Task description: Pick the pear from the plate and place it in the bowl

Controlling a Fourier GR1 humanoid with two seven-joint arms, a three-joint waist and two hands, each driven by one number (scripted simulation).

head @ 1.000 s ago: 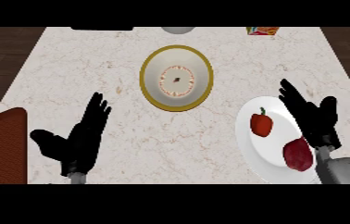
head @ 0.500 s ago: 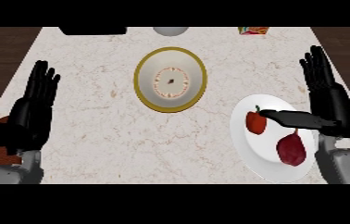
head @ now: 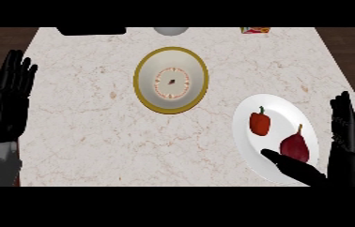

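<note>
While right hand [head: 331, 151] spreads, pear [head: 295, 145] lies beside its thumb.

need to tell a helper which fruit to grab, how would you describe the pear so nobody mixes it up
Find the white plate at the counter's right side, right of the gold-rimmed bowl. Two red things lie on it. The pear is the darker, teardrop-shaped one nearer the right hand; the brighter one is blockier.

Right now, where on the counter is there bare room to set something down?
Bare marble runs between the left hand and the bowl, and along the front below the bowl, left of the plate. The plate is crowded: red pepper, pear and the right hand over its near rim.
</note>
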